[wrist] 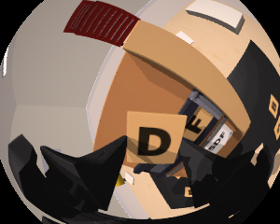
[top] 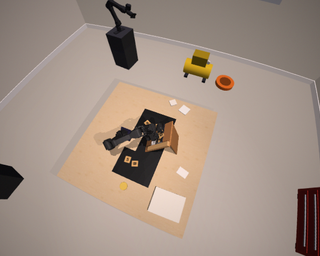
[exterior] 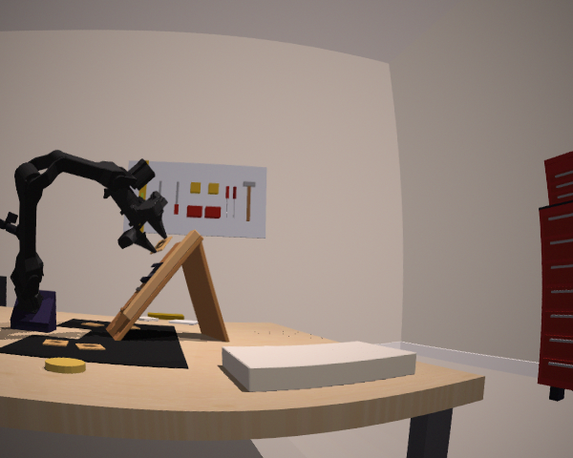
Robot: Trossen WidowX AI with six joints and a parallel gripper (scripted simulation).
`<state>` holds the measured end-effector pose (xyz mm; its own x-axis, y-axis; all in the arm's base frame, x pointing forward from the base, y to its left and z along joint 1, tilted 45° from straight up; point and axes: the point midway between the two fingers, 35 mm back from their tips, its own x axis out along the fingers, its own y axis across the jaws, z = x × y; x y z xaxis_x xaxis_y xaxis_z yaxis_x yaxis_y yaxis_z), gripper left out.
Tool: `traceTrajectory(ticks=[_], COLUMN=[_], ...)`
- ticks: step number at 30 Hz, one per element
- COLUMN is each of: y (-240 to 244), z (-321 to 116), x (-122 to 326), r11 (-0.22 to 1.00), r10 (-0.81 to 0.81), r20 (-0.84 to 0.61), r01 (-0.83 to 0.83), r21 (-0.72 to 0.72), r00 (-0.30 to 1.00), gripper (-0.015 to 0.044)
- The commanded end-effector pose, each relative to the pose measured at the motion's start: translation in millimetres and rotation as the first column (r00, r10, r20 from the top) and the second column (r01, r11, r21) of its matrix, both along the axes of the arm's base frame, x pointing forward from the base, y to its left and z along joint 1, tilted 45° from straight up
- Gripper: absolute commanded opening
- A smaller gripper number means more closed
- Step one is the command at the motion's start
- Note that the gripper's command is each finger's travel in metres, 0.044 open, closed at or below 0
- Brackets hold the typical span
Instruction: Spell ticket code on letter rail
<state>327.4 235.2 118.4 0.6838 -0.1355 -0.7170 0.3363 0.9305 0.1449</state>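
My gripper (top: 160,134) (exterior: 160,244) (wrist: 154,141) is shut on the D tile (wrist: 154,123), gripping its sides. It holds the tile above the upper face of the sloped wooden board (top: 170,130) (wrist: 113,109), off the dark rail (exterior: 156,267) (wrist: 189,106). The F tile (wrist: 203,119) sits in the rail near its grey end piece. The white ticket (wrist: 218,142) is below the rail; "SDF" shows, and any further letters are hidden. The S tile (top: 127,159) (wrist: 278,127) and B tile (top: 134,163) (wrist: 273,105) lie on the black mat (top: 139,175).
Another tile (top: 146,122) lies on the mat's far part, its letter unclear. A yellow disc (top: 123,185) (exterior: 65,364) and a thick white slab (top: 167,204) (exterior: 321,362) stand on the counter. White cards (top: 182,172) (top: 184,109) lie beyond the board.
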Motion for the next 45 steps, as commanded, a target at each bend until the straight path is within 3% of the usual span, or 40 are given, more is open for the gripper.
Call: traceTrajectory(ticks=[1,16,35,45], y=[13,68,105,98], z=[-16,-90,-178,-203], x=[-6,-50,-122,-90], r11=[0.995,0.838,0.386,0.381], r10=[0.063,0.342,0.573,0.574], r20=[-0.017,-0.13,-0.333,-0.333], r01=[-0.064,-0.364,-0.605,-0.604], r21=[-0.079,-0.407,-0.697,-0.7], r00=[0.998,0.931,0.749,0.748], gripper=[0.0,0.0,0.0,0.0])
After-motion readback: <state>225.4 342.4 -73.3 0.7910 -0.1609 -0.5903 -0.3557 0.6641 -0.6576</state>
